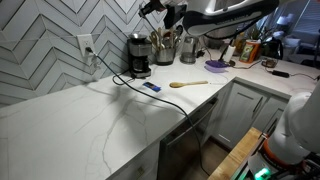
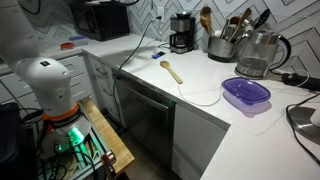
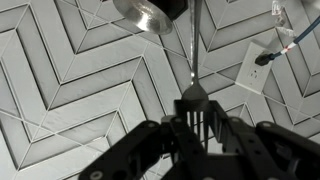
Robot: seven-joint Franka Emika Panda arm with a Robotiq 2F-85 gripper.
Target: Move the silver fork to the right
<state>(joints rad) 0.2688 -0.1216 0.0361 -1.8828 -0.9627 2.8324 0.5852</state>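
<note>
End effector [image 3: 197,118], wrist view: fingers clenched on the fork [image 3: 192,70], gripping its tine end. No gap visible btw pads and metal. Fork head sits right btw the fingertips. The thin handle runs straight out to 12 o'clock and reaches the frame's top edge, so its tip can't be seen.

Behind the fork is a chevron tile wall [image 3: 70,90], w/ an outlet [image 3: 254,66] at approx 2 o'clock from the fork head. A shiny round metal thing [image 3: 150,12] sits at 11 o'clock, cropped by the frame; can't tell what it is.

In an exterior view the arm [image 1: 215,12] crosses the top edge, mostly cut off, and the fork is too thin to pick out there. On the worktop [image 1: 90,115] below lie a spoon [image 1: 190,84] and a blue object [image 1: 152,88], w/ a coffee maker [image 1: 140,55] by the wall, all well apart from the raised arm. In an exterior view only the robot base [image 2: 56,137] shows; end effector and fork are out of frame.
</note>
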